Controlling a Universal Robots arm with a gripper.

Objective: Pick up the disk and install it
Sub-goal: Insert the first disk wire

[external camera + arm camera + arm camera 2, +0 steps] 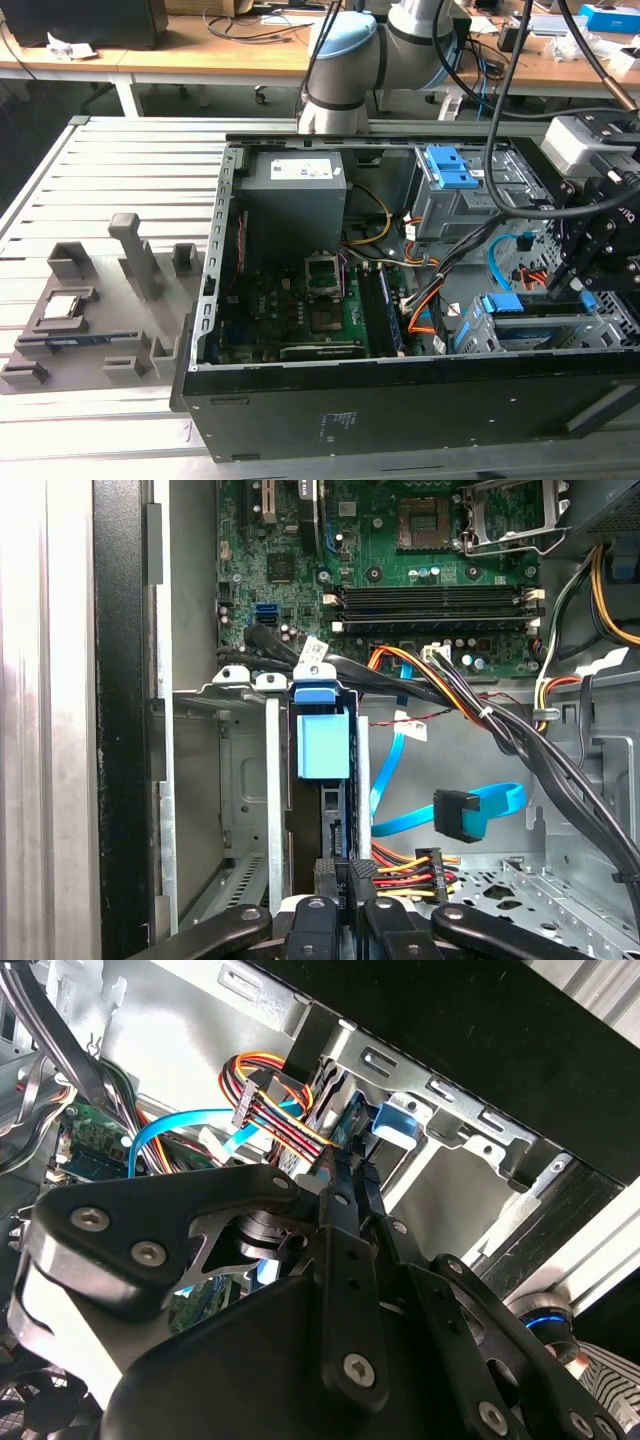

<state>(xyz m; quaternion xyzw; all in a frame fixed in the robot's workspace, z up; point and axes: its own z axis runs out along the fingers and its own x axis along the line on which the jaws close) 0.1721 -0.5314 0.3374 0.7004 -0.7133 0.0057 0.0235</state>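
Disk [323, 745]: it stands on edge inside the drive cage [225, 780] at the front corner of the open computer case [400, 410]; its blue rail shows in the first wrist view.
End effector [338, 872]: the fingers are shut together at the disk's rear edge, seen in both wrist views.
Position: at the exterior view's right, the end effector [565, 285] hangs over the cage.
Cables: the blue data cable [470, 810] and the coloured power wires [410, 865] lie just beside the disk.
Risk: I judge that a wire could be pinched, or the disk could jam if it is tilted in the cage.
Table [110, 150]: it carries the case and a grey parts holder [95, 310].
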